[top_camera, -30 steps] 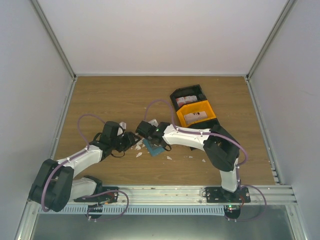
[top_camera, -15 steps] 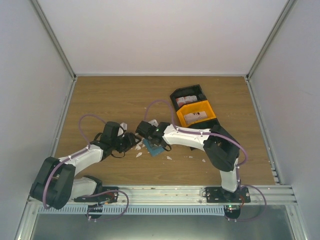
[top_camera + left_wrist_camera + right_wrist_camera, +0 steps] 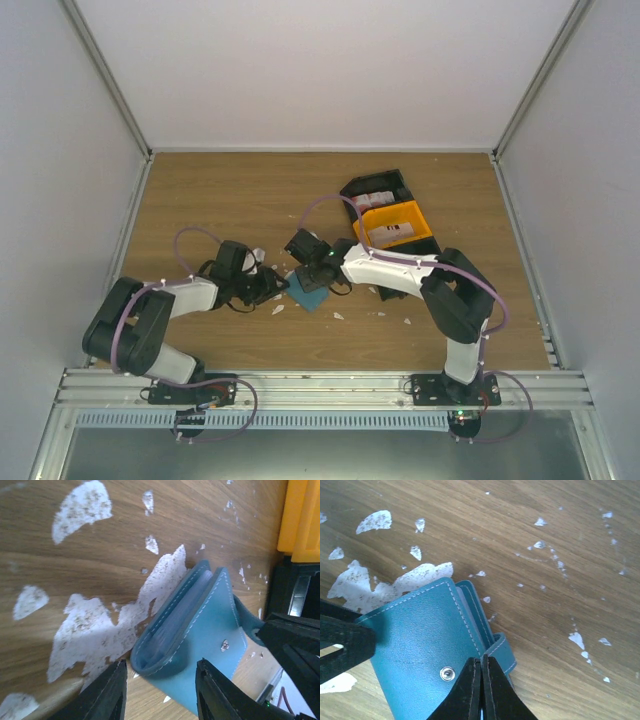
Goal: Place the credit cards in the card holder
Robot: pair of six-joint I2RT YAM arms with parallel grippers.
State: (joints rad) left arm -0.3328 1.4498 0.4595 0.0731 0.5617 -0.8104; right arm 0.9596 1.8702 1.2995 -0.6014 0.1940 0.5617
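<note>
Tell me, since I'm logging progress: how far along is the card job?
Done: nothing; no card shows in the card holder, which lies folded on the table. In hand: the left gripper straddles its folded end, grip unclear, and the shut right gripper sits at its strap. Remaining: the credit cards, seen in the orange bin and black bin.

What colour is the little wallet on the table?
The wallet is teal blue with pale stitching, clearest in the right wrist view.

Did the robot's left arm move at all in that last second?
Yes. The left arm's elbow has swung away from the metal rail at the near edge, farther onto the table; the left gripper stays beside the card holder.
</note>
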